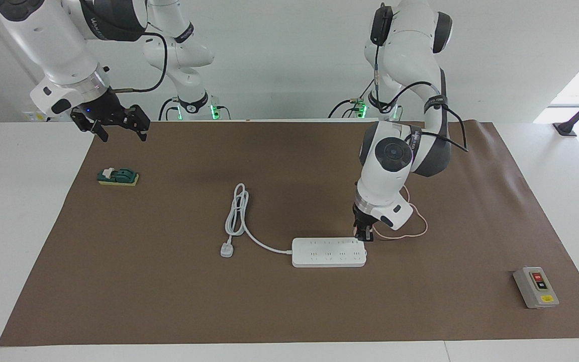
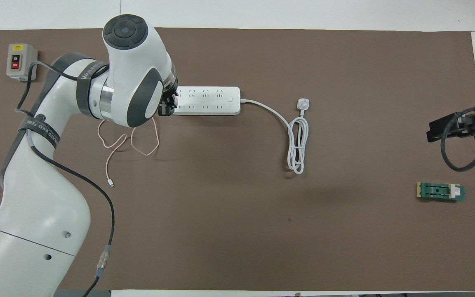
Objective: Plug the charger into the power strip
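Note:
The power strip lies flat mid-table and also shows in the overhead view. My left gripper points down at the strip's end toward the left arm's end of the table, over its last sockets, and shows in the overhead view. It is shut, and the charger's pale cube is mostly hidden behind the fingers. The charger's thin pink cable loops on the mat nearer to the robots than the strip. My right gripper waits open and empty, high over the mat's edge.
The strip's thick white cord coils toward the right arm's end and ends in a white plug. A grey box with red and black buttons sits at the left arm's end. A green block lies below the right gripper.

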### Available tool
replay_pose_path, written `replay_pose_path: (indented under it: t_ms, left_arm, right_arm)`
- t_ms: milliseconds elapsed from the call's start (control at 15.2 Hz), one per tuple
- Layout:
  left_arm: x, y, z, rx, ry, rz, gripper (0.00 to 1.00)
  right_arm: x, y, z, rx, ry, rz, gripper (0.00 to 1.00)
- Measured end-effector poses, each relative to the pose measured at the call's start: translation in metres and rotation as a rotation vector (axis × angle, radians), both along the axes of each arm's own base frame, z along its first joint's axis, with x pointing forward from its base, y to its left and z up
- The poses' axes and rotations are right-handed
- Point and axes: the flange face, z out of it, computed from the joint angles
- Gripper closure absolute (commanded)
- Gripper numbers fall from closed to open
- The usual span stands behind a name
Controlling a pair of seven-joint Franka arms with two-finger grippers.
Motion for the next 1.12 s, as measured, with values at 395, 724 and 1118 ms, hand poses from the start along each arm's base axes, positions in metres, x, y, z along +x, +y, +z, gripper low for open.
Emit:
replay_pose_path:
  t_ms: [395,724,1118]
  left_arm:
    - [0.007,-0.001,-0.011,-0.008,-0.027,0.008,1.0]
    - [0.007,-0.003,-0.03,0.002,-0.007,0.014,1.0]
    - [0.006,-0.007,-0.034,0.003,-0.002,0.011,1.0]
  right_arm:
    - [0.004,0.002,0.002,-0.008,-0.031,0.006,0.0]
    - [0.003,0.001,0.002,-0.012,-0.028,0.006,0.0]
    - [0.003,0.001,0.002,-0.013,-0.027,0.005,0.0]
